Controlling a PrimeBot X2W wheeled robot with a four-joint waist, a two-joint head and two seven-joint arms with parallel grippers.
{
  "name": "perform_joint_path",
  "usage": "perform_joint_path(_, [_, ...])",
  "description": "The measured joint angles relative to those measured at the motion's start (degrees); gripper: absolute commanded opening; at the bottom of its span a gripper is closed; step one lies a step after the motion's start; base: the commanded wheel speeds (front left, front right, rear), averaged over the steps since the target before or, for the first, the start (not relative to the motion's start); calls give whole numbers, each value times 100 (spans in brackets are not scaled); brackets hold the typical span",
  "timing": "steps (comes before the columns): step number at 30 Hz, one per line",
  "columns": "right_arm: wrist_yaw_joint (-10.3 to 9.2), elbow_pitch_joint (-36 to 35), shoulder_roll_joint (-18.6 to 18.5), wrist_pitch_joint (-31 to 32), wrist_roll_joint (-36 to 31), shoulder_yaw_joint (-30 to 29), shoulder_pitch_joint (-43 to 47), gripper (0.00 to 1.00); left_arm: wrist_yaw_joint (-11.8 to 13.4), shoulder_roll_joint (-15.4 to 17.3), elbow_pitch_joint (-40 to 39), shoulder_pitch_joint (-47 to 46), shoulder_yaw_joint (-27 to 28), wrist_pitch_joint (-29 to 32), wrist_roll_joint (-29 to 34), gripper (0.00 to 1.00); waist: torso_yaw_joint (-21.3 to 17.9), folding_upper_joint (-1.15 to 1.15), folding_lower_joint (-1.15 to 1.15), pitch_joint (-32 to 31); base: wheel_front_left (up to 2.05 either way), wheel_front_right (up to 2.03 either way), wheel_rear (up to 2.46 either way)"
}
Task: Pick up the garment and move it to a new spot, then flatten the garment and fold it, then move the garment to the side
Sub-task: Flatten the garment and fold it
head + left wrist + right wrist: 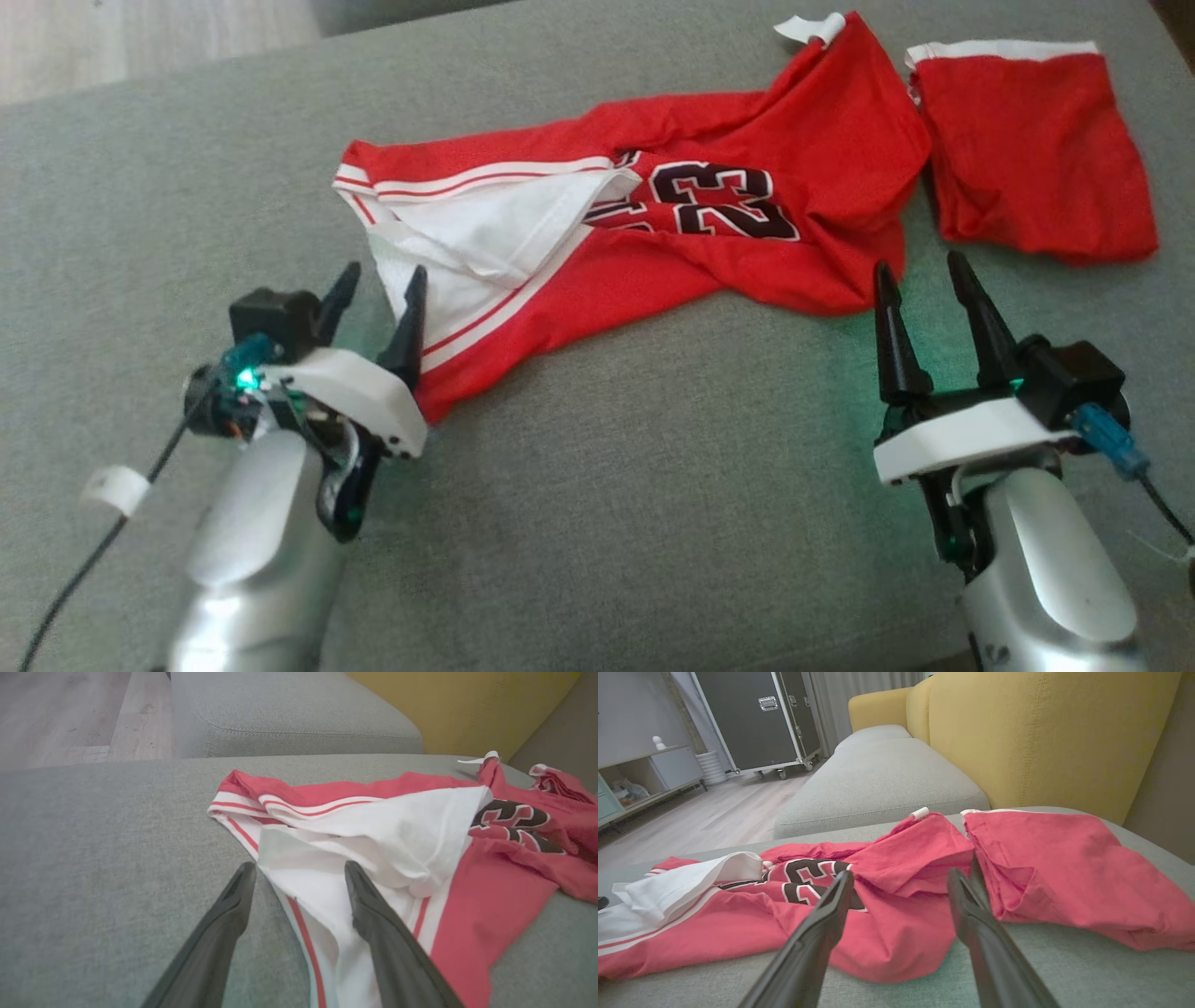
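**Red jersey** [653, 233], marked 23, lies crumpled on the grey sofa cushion [607, 523]. In the head view its long axis runs from the lower left, where the white inner face is turned out, to the upper right, where a strap end reaches towards the cushion's far edge. A second red garment [1027, 159] lies just beside that far end.

**Left hand** [385, 271]: released, fingers spread, grasping nothing. It stands at the white-lined end of the jersey and points roughly across the long axis. In the left wrist view the left hand [300, 865] straddles the striped edge of the jersey [397, 830], with one finger over bare cushion and the other over white cloth. Whether that finger touches the cloth cannot be told from these views.

**Right hand** [920, 261]: also released and empty. Its fingers point at the jersey's lower right hem, with a little bare cushion between. In the right wrist view the right hand [901, 873] faces the bunched red fold of the jersey [896, 942], and the second red garment [1064, 872] lies to one side.

**Reading:** the left hand is the nearer and already sits across an edge it could pinch. The right hand would need a short advance to reach the hem. A hold at both ends would probably lift the jersey along its long axis.
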Motion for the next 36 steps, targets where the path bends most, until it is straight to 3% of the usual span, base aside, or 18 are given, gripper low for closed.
perform_joint_path(14, [0,9,0,-1,41,10,-121,100,0,120,907,-788,-63,-354,65,100,-171,0,0,211,0,0,0])
perform_joint_path(28, [0,42,0,0,41,54,-134,100,-9,144,1548,-1109,-392,-220,-33,100,-245,0,-1,286,0,0,0])
perform_joint_path(29, [0,45,0,0,41,54,-134,100,-9,143,1566,-1121,-416,-220,-74,93,-246,0,-1,290,0,0,0])
perform_joint_path(30, [0,46,0,0,41,54,-134,100,-9,143,1580,-1137,-430,-220,-98,40,-247,0,-1,292,0,0,0])
perform_joint_path(31, [0,56,0,0,41,54,-135,100,-9,143,1599,-1160,-447,-220,-125,0,-248,0,0,291,0,0,0])
perform_joint_path(36, [0,74,0,0,41,52,-136,100,-10,142,1628,-1190,-592,-374,-213,0,-228,0,0,272,0,0,0])
